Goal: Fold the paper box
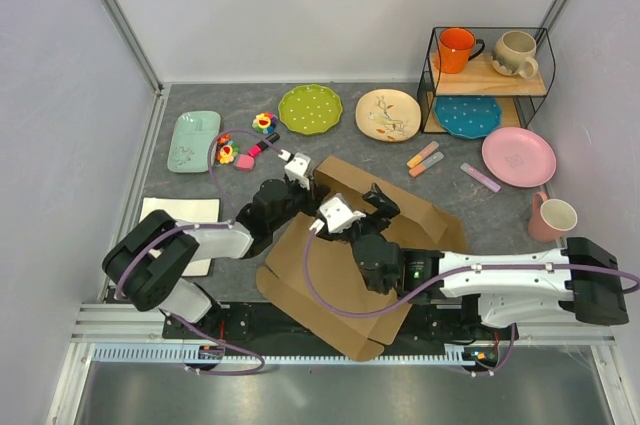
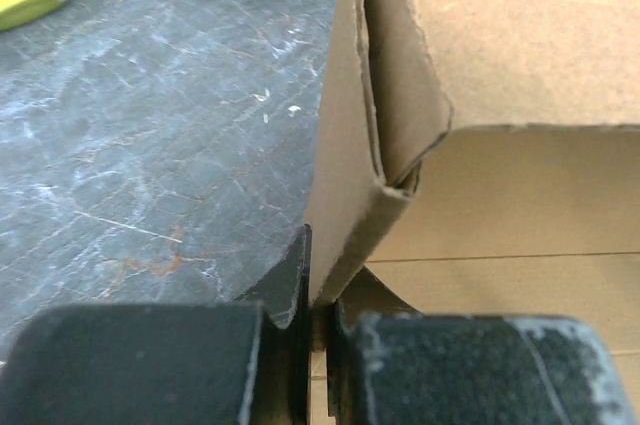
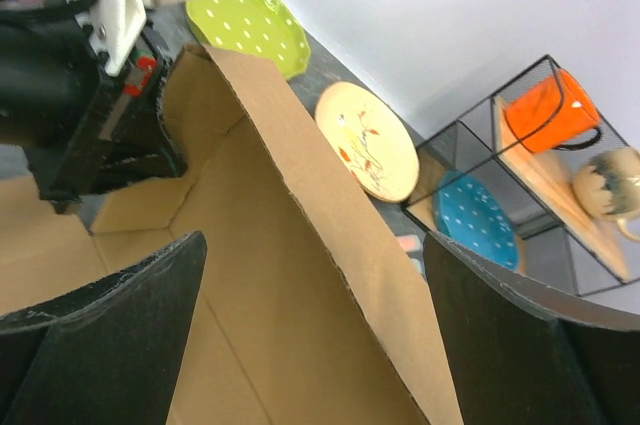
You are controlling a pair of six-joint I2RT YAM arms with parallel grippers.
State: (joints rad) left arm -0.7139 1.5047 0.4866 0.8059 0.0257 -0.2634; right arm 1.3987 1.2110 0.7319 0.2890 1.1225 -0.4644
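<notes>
Firmly, left tool [image 2: 318, 345] pinches seemingly doubled flap of paper box [image 2: 520, 35].

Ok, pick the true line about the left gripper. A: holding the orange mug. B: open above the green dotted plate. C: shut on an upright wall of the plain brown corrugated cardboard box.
C: the left wrist view shows the left gripper pinched on an upright wall of the brown cardboard box.

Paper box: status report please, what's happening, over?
Left gripper shut on a raised corner flap. Right gripper open, above the box's inside. Paper box partly folded. Cream plate behind, apart from it.
</notes>
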